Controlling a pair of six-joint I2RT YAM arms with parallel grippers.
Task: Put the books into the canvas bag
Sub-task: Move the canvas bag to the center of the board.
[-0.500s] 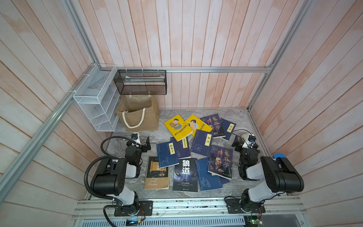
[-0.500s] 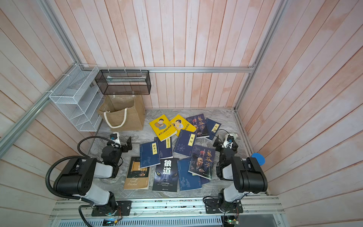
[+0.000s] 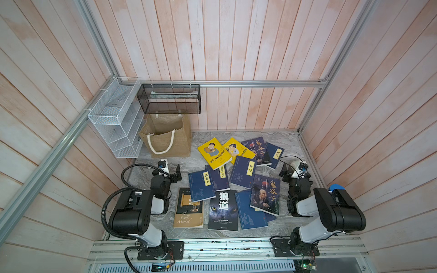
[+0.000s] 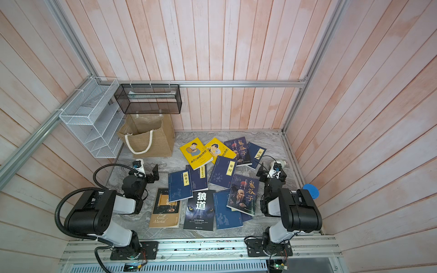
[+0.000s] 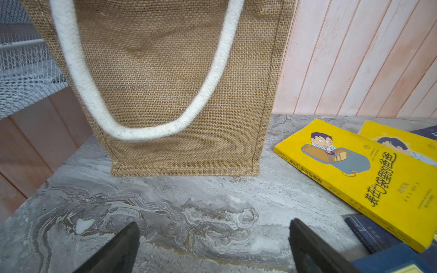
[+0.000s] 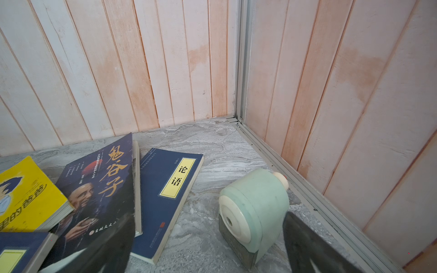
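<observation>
Reading both top views: canvas bag stands upright at the far left of the marble table, mouth open, under the black mesh basket and beside the white wire rack. Books all lie out on the table, centre to right, overlapping. Only the top views give the near row: tan book, wolf-eye book, and a portrait book lying on navy ones. Left gripper sits on the near side of the bag, apart from it. Left wrist view shows its jaws spread wide over bare marble, nothing between them, facing the bag's near face with one white rope handle hanging down. It also catches the yellow cartoon book near the bag's right side, not touching. That view can't see into the bag; the top views look down into the mouth. Right gripper is at the right edge of the spread. Right wrist view shows it wide too, holding nothing, with a mint-green pencil sharpener on the table close by one fingertip; can't tell if touching. Can't pick that sharpener out for sure in the top views. Same view shows a navy book with a yellow label and a second portrait cover lapping over its edge.
</observation>
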